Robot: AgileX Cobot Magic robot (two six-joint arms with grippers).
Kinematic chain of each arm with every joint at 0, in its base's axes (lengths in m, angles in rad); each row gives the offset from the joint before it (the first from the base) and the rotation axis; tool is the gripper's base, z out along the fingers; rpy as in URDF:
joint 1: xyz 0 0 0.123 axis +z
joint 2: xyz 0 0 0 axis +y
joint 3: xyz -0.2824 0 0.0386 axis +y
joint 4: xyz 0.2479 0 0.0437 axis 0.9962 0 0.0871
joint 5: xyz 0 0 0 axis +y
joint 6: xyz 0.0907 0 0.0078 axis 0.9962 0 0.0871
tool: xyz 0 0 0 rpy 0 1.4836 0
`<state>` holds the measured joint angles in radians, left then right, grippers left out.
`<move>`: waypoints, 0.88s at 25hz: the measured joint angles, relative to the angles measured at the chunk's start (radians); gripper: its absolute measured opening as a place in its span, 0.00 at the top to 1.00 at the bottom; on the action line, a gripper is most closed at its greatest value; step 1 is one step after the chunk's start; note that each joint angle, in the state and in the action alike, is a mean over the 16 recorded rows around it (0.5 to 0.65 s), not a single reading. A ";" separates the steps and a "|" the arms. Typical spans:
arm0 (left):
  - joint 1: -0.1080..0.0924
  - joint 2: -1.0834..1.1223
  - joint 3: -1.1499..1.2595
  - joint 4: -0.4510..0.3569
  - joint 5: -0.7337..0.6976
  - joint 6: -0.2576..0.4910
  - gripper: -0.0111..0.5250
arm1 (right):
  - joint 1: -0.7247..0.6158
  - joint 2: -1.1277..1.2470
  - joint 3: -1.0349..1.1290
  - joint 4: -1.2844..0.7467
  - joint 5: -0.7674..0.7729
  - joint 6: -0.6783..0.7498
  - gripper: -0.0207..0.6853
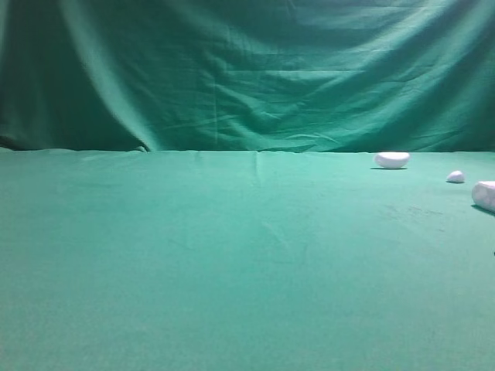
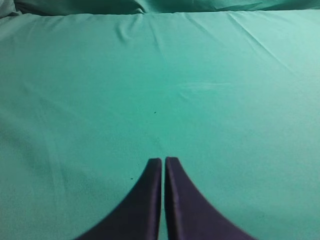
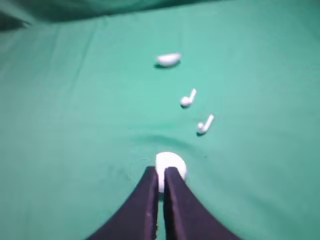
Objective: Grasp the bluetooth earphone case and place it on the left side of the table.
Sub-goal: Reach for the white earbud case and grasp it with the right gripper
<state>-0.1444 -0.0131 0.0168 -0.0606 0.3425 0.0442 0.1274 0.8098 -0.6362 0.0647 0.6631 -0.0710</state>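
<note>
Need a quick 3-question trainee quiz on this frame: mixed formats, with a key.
1. True or false: the left claw is shut and empty over bare table.
2. In the right wrist view, how many earbuds lie loose on the cloth beyond the right claw? A) one B) two C) four
3. Fill in: in the high view, the bluetooth earphone case sits at the far ___ edge of the picture.

Key: 1 true; 2 B; 3 right.
</note>
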 joint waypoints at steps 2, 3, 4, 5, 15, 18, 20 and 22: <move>0.000 0.000 0.000 0.000 0.000 0.000 0.98 | 0.026 0.084 -0.023 -0.034 0.008 0.014 0.97; 0.000 0.000 0.000 0.000 0.000 0.000 0.98 | 0.040 0.126 -0.034 -0.051 0.012 0.024 0.97; 0.000 0.000 0.000 0.000 0.000 0.000 0.98 | 0.053 0.167 -0.045 -0.067 0.016 0.036 0.96; 0.000 0.000 0.000 0.000 0.000 0.000 0.98 | 0.066 0.208 -0.057 -0.083 0.021 0.050 0.95; 0.000 0.000 0.000 0.000 0.000 0.000 0.98 | 0.154 0.578 -0.194 -0.207 0.075 0.270 0.56; 0.000 0.000 0.000 0.000 0.000 0.000 0.98 | 0.154 0.667 -0.232 -0.221 0.082 0.309 0.41; 0.000 0.000 0.000 0.000 0.000 0.000 0.98 | 0.154 0.720 -0.256 -0.229 0.085 0.326 0.31; 0.000 0.000 0.000 0.000 0.000 0.000 0.98 | 0.154 0.769 -0.279 -0.237 0.088 0.335 0.24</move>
<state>-0.1444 -0.0131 0.0168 -0.0606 0.3425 0.0442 0.2818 1.5784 -0.9156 -0.1721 0.7507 0.2644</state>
